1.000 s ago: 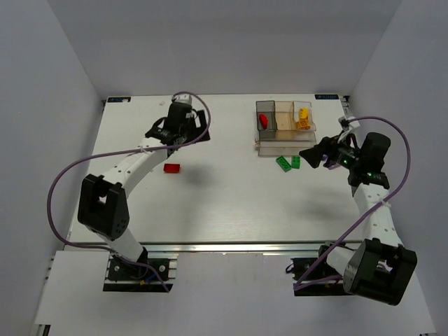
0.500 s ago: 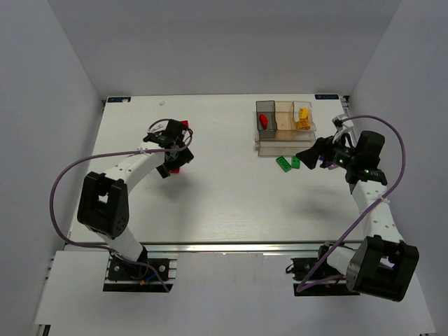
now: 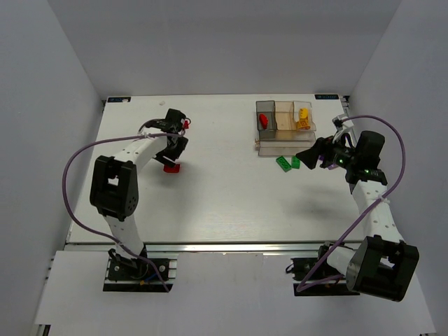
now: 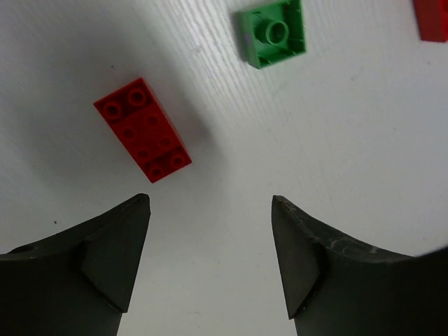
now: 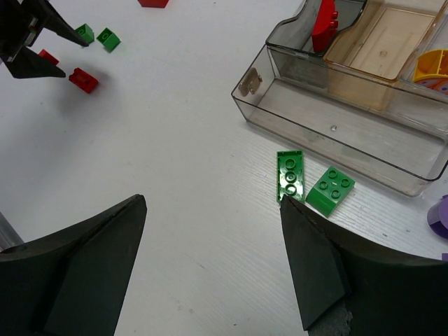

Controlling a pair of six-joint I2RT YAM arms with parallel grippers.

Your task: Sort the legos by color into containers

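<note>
From above, my left gripper (image 3: 172,157) hangs over the red brick (image 3: 171,167); my right gripper (image 3: 308,155) faces two green bricks (image 3: 283,163) by the organizer (image 3: 280,148).

Left wrist: jaws wide, red brick ahead, left of centre (I'd shift left and square up).

Right wrist: jaws wide, greens just ahead of the right finger.

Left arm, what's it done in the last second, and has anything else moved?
The left gripper swung from farther back toward the red brick and now hangs open just short of it, holding nothing. The right gripper edged slightly left, open. The red brick, the green bricks by the tray and the containers stayed put.
</note>
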